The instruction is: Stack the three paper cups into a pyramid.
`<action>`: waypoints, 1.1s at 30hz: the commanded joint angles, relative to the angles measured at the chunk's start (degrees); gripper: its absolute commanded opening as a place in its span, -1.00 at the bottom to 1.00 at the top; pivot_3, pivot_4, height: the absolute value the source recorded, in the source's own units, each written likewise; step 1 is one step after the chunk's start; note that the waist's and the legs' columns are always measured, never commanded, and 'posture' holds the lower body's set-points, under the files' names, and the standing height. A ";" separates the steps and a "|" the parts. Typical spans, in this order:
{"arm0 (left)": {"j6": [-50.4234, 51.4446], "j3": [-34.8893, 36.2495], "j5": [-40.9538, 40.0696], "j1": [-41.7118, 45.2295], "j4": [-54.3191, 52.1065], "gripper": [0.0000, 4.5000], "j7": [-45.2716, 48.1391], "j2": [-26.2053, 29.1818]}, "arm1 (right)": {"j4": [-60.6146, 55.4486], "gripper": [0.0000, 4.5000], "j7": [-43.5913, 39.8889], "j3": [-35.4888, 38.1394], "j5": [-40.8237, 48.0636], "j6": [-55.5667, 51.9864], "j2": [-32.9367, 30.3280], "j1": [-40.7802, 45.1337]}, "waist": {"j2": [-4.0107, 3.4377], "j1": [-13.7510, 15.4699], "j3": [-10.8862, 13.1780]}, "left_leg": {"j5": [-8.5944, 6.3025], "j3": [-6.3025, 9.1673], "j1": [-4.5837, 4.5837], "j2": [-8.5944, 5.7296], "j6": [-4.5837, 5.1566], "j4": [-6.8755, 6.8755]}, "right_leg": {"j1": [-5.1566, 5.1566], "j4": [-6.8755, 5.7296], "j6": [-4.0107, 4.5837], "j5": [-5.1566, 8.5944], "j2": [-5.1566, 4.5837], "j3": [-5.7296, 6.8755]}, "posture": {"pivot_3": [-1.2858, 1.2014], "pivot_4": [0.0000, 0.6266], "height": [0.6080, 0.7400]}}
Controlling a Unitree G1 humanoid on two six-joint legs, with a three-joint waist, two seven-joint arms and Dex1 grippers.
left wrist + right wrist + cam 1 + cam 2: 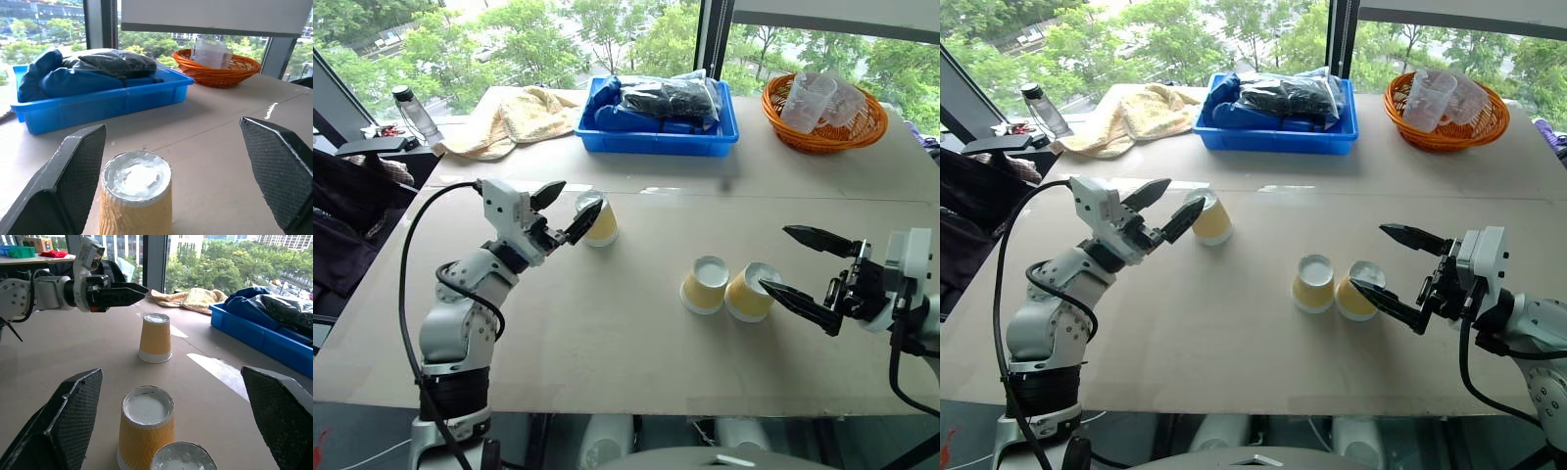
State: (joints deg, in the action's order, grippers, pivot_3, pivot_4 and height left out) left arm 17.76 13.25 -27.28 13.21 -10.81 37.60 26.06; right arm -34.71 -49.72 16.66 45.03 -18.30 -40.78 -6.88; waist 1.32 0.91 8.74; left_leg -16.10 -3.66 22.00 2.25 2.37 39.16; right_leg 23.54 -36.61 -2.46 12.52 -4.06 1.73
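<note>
Three yellow-tan paper cups stand upside down on the brown table. One cup (600, 221) stands alone at the left, and my left gripper (570, 207) is open just left of it; in the left wrist view this cup (136, 196) stands between the two fingers, close to one of them. The other two cups (705, 285) (749, 292) stand side by side at centre right. My right gripper (787, 260) hangs open just right of them, its lower fingertip at the rim of the nearer cup. Nothing is held.
Along the table's far side lie a blue bin (656, 143) with dark bags, an orange basket (803, 143) of clear plastic cups, a yellow towel (514, 117) and a bottle (414, 113). Bare tabletop lies between the lone cup and the pair.
</note>
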 commanded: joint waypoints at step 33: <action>-9.47 -7.96 12.64 12.03 19.57 1.00 -4.28 -3.41 | -0.42 0.99 0.37 -0.27 -3.34 2.20 2.51 -0.29 | 0.01 -0.03 0.01 | 0.00 0.04 0.07 0.01 0.01 -0.02 | 0.02 0.07 -0.03 -0.02 0.00 0.07 | 0.03 -0.52 0.90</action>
State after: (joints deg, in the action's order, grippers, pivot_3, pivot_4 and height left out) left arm 9.80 4.93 -14.80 24.11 9.18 33.27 22.73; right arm -33.93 -49.13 16.02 41.38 -17.25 -38.34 -7.86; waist 1.33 0.88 8.74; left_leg -16.10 -3.62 22.07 2.25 2.37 39.14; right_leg 23.56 -36.53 -2.50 12.50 -4.07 1.80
